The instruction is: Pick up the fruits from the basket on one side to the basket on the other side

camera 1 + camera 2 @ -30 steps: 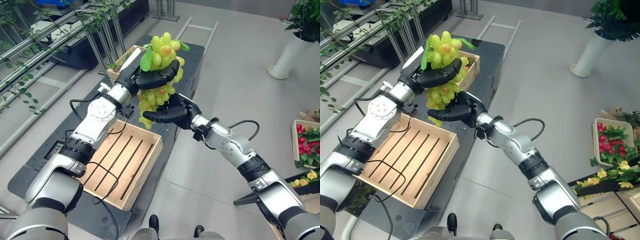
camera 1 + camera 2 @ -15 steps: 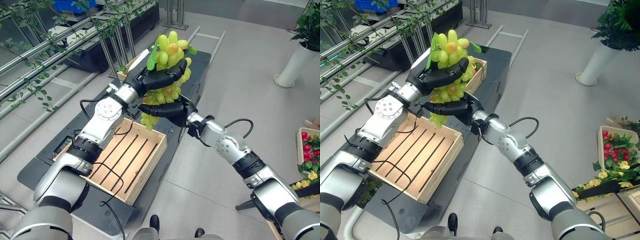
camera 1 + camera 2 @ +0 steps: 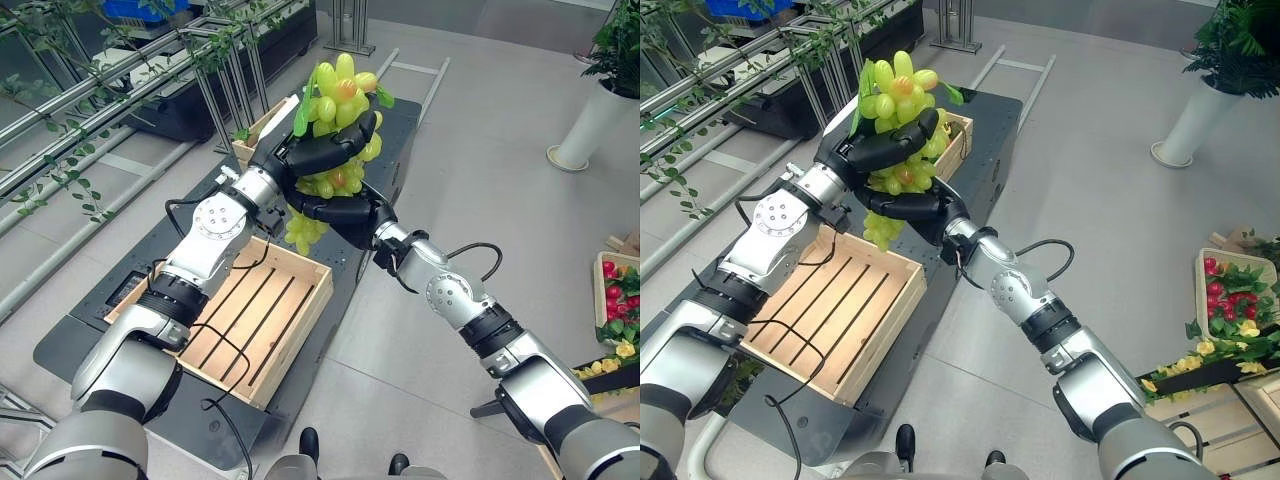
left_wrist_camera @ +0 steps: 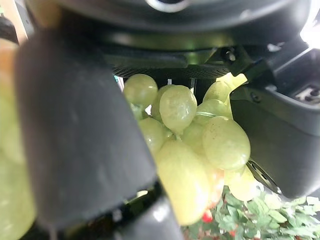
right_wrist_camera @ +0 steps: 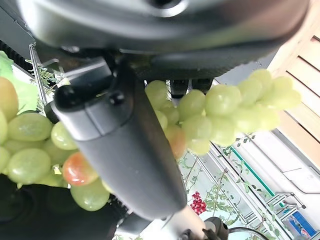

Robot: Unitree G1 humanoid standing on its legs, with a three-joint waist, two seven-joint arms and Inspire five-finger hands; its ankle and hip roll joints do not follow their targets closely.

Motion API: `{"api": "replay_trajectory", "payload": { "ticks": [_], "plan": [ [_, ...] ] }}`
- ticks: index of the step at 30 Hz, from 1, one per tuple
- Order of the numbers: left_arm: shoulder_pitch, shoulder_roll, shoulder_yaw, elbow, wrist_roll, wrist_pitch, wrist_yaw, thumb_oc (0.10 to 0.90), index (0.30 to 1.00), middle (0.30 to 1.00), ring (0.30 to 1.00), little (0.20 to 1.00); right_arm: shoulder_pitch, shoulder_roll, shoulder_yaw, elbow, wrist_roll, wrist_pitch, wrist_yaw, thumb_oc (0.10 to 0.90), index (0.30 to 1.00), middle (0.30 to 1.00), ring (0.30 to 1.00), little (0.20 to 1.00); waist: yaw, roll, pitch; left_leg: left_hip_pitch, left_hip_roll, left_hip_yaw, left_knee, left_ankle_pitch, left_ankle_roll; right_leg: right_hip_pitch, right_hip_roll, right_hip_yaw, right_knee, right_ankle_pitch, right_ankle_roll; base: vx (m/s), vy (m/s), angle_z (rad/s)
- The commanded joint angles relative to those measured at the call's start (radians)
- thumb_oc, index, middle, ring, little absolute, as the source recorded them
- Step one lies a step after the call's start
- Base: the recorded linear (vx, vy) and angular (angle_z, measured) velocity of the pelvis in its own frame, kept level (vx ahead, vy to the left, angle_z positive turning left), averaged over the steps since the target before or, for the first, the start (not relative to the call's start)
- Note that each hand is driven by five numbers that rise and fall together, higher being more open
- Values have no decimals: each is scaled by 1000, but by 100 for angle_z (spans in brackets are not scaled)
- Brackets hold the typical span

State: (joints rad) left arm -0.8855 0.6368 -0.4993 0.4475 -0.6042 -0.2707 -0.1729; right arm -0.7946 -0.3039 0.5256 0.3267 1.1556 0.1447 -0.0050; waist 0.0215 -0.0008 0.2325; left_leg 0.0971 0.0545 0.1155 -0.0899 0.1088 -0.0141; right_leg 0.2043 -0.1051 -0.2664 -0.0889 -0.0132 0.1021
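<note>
Grapes (image 3: 338, 100): one large green bunch with a leaf, held aloft between both hands, above the dark desk (image 3: 400, 120). Left hand (image 3: 320, 152): fingers curled round the upper part of the bunch, gripping it from the 9 o'clock side; its wrist view shows grapes pressed between thumb and fingers. Right hand (image 3: 340, 208): just below the left, fingers cupped round the lower half of the bunch from the 3 o'clock side, still mostly open and not yet gripping; the right wrist view shows grapes on both sides of its thumb. The tail of the bunch (image 3: 300, 230) hangs free beneath the right hand, over the far edge of the near crate (image 3: 300, 330). Near crate: slatted wood, lying on the desk at 7 o'clock from the grapes, nothing visible inside it. Far crate (image 3: 956, 146): wooden, at 12 o'clock behind the hands, largely hidden by them; contents cannot be told. Off the desk, at 3 o'clock on the floor, a tray of red and yellow fruit with leaves (image 3: 618, 300). A white planter (image 3: 588, 125) stands at 2 o'clock. Metal racks with vines (image 3: 120, 80) run along the 10 o'clock side.
</note>
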Motion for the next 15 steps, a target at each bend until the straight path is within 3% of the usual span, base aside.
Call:
{"api": "replay_trajectory", "payload": {
  "ticks": [1,2,15],
  "plan": [
    [-157,-99,8,125,-61,-57,36,720,780,780,780,780,-162,93,-55,43,58,-222,-21,400,300,300,300,300,22,19,-208,40,11,-14,3,-141,-45,-3,-13,-42,2,-36,-40,0,0,0],
    [-155,-99,10,129,-60,-57,36,800,900,900,900,900,-162,92,-57,41,56,-221,-23,400,300,300,300,300,22,19,-208,40,10,-15,3,-142,-45,-3,-13,-42,2,-36,-40,0,0,0],
    [-130,-98,65,196,-64,-69,154,800,900,900,900,900,-147,66,-83,35,23,-223,-48,400,300,300,300,300,15,15,-207,43,15,-11,3,-142,-46,-5,-12,-36,2,-36,-41,0,0,0]
  ]
}}
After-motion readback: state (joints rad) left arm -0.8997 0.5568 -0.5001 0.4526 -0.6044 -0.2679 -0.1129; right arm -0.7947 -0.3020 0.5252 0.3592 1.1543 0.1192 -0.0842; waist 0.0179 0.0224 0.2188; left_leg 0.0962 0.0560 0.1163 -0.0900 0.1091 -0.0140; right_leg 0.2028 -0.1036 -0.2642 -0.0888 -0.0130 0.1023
